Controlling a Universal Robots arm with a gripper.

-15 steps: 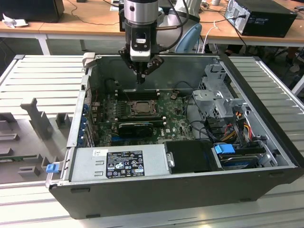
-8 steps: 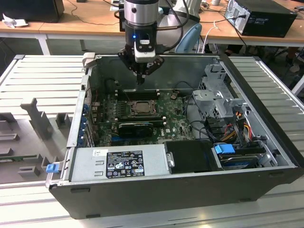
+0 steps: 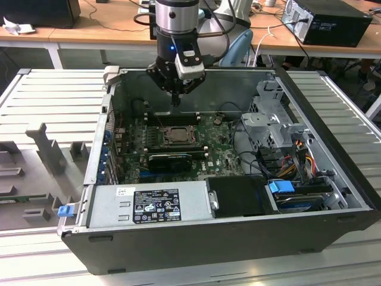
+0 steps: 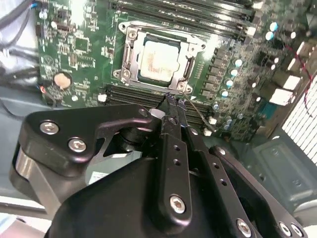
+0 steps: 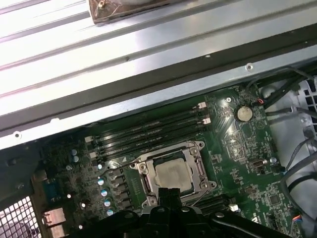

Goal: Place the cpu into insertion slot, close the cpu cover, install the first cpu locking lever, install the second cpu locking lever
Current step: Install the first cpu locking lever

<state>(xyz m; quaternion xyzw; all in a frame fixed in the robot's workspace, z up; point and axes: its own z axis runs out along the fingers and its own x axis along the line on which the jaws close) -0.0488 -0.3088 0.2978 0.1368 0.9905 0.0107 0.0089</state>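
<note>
The cpu (image 4: 157, 60) lies flat in the insertion slot (image 4: 130, 54), pale face up, with green board all around. It shows too in the first wrist view as the cpu (image 5: 173, 174), and in the exterior view inside the slot (image 3: 177, 134). The cpu cover (image 4: 190, 49) (image 5: 198, 161) lies down flat around the chip as a silver frame. My gripper (image 4: 171, 99) (image 3: 176, 100) hangs above the slot's edge, fingers pressed together and holding nothing. A thin wire lever (image 4: 198, 115) runs out from the slot's corner beside the fingertips.
Long black memory slots (image 5: 148, 131) run beside the socket. A long black card (image 3: 169, 159) stands on the board nearer the power supply (image 3: 149, 202). A drive cage (image 3: 274, 119) and cables (image 3: 292, 161) crowd the exterior view's right. The case walls (image 3: 101, 137) ring the board.
</note>
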